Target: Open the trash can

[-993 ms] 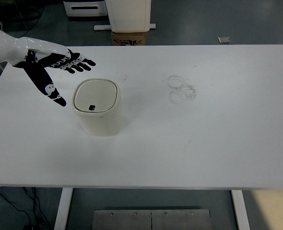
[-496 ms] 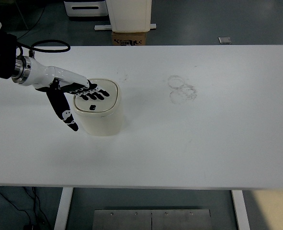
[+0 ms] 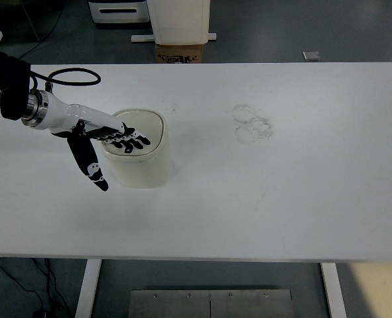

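A cream trash can (image 3: 139, 162) with a rounded square lid stands on the white table (image 3: 282, 199), left of centre. My left hand (image 3: 113, 142) reaches in from the left edge, flat and open. Its black fingertips (image 3: 134, 140) lie on the front part of the lid, over the spot where the small dark button sits. The thumb (image 3: 89, 167) hangs down beside the can's left wall. The lid looks level and shut. The right arm does not show.
Faint ring stains (image 3: 251, 123) mark the table right of the can. A black cable (image 3: 73, 76) loops behind my left wrist. Beyond the far edge stand a cardboard box (image 3: 178, 52) and a white unit (image 3: 178, 20).
The left hand came from the table's far left onto the can's lid. In the last half second its fingers slid a little toward the front of the lid and lowered.
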{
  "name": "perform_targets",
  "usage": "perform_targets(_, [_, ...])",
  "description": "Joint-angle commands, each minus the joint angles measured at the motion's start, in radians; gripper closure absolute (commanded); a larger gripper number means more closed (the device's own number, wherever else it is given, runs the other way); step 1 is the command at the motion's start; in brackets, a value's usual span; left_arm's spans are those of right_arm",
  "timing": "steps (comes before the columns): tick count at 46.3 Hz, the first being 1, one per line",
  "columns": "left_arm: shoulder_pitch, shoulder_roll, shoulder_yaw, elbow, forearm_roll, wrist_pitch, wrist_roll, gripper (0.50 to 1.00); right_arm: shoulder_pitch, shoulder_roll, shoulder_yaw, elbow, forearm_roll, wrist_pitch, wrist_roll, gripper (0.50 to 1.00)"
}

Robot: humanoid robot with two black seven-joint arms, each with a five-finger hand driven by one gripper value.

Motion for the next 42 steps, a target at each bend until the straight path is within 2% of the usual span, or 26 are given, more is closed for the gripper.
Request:
perform_targets(1, [0.001,-0.001,0.005,-0.003,0.002,-0.001,0.000,0.500,0.000,0.000,0.000,0.000,0.001,0.001,0.000,0.509])
perform_targets(18, [-0.215,0.056,-0.012,0.017,-0.076,-0.001,0.000,0.500,0.000,0.000,0.000,0.000,0.000,0.000,0.000,0.509])
perform_targets(27, [-0.201,0.047,-0.113,0.068,-0.196,-0.001,-0.013,0.500,0.000,0.000,0.000,0.000,0.000,0.001,0.000,0.509])
perform_targets(31, [-0.177,0.041,-0.164,0.077,-0.315,0.108,-0.015,0.500,0.000,0.000,0.000,0.000,-0.001,0.000,0.000,0.509])
perform_targets(35, [-0.124,0.022,-0.209,0.141,-0.424,0.210,-0.029,0.500,0.000,0.000,0.000,0.000,0.001,0.000,0.000,0.509])
perform_targets(39, [-0.049,0.006,-0.270,0.207,-0.524,0.274,-0.119,0.500,0.000,0.000,0.000,0.000,-0.001,0.000,0.000,0.509])
perform_targets(42, [0.024,0.004,-0.330,0.258,-0.601,0.281,-0.205,0.500,0.000,0.000,0.000,0.000,0.000,0.000,0.000,0.509])
